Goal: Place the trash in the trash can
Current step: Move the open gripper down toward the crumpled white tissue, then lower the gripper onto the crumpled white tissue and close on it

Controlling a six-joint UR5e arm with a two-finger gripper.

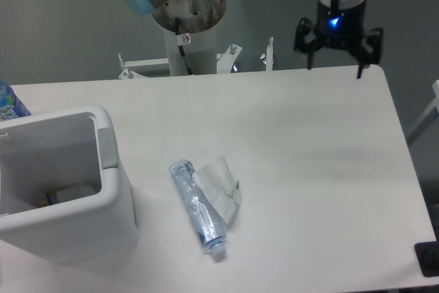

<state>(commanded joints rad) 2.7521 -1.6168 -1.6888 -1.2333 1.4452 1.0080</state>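
A crushed clear bluish bottle [199, 208] lies on the white table, cap end toward the front. A crumpled white wrapper [221, 186] rests against its right side, partly over it. The white trash can [68, 228] stands at the front left, with some items at its bottom. My gripper [333, 68] hangs open above the table's far right edge, a blue light glowing on its body. It holds nothing and is far from the trash, up and to the right of it.
A blue-and-white labelled bottle [9, 103] peeks in at the left edge behind the trash can. The robot base [186, 25] stands behind the table's far edge. A black object [428, 259] sits at the front right corner.
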